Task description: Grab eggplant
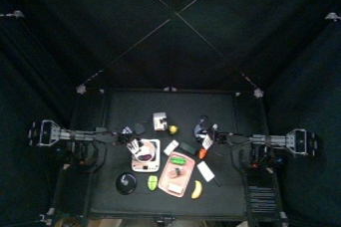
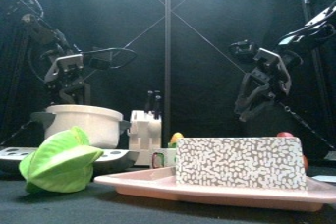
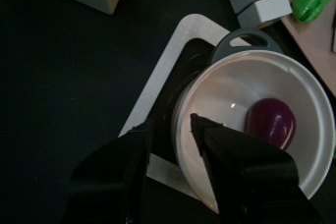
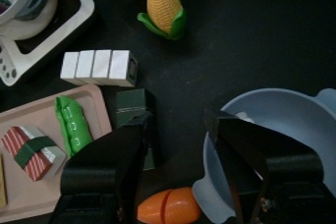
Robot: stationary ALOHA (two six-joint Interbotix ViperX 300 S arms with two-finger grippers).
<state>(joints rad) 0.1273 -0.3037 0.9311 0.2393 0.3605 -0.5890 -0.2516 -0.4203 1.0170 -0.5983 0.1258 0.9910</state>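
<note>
The eggplant [image 3: 273, 120] is small and purple and lies in the bottom of a white bowl [image 3: 230, 85]. The bowl stands on a black board with a white frame [image 3: 168, 71]. My left gripper [image 3: 168, 130] is open and empty, hanging above the bowl's near rim, a little aside of the eggplant. In the front view the bowl [image 2: 82, 125] hides the eggplant, and the left gripper [image 2: 66, 71] hangs above it. My right gripper [image 4: 180, 120] is open and empty above the table's right part, beside a grey-blue bowl [image 4: 282, 135].
A pink tray [image 2: 210, 187] holds a speckled box [image 2: 243, 161]. Near it are a green pea pod [image 4: 70, 125], a row of white blocks [image 4: 98, 66], a corn cob [image 4: 161, 10], an orange piece [image 4: 171, 206] and a green leafy toy [image 2: 59, 159].
</note>
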